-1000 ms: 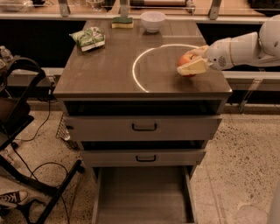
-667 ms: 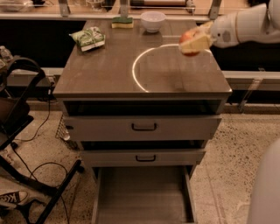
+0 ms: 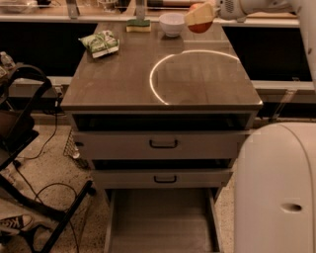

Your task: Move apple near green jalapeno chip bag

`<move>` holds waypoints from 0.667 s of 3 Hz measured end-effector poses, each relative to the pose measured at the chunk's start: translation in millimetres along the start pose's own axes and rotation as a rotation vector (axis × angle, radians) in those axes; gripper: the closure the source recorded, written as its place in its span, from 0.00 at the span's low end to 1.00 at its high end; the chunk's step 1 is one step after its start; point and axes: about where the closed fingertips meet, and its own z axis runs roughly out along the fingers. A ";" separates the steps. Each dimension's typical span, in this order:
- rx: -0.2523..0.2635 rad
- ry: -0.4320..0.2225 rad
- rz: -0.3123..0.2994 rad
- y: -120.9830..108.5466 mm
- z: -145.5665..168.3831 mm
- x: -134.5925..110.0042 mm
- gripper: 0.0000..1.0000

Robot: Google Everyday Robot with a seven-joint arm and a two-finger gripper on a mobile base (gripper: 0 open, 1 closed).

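Observation:
My gripper (image 3: 200,17) is at the top of the camera view, above the back right part of the wooden cabinet top (image 3: 118,79). It is shut on the red-orange apple (image 3: 199,26), which shows partly behind the pale fingers (image 3: 198,15), held in the air just right of the white bowl (image 3: 172,23). The green jalapeno chip bag (image 3: 100,43) lies flat at the back left of the top, well to the left of the apple.
A green-topped yellow sponge block (image 3: 138,25) sits at the back, left of the bowl. The bottom drawer (image 3: 160,222) is pulled open. My white arm (image 3: 276,188) fills the lower right. A black chair frame and cables (image 3: 29,163) stand at left.
The gripper has lifted the apple off the cabinet top and carried it up, back and leftward toward the bowl.

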 end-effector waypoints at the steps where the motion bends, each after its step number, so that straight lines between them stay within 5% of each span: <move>1: 0.082 0.012 0.079 -5.7 51.3 -25.2 1.00; 2: 0.095 0.003 0.119 8.9 99.5 -45.6 1.00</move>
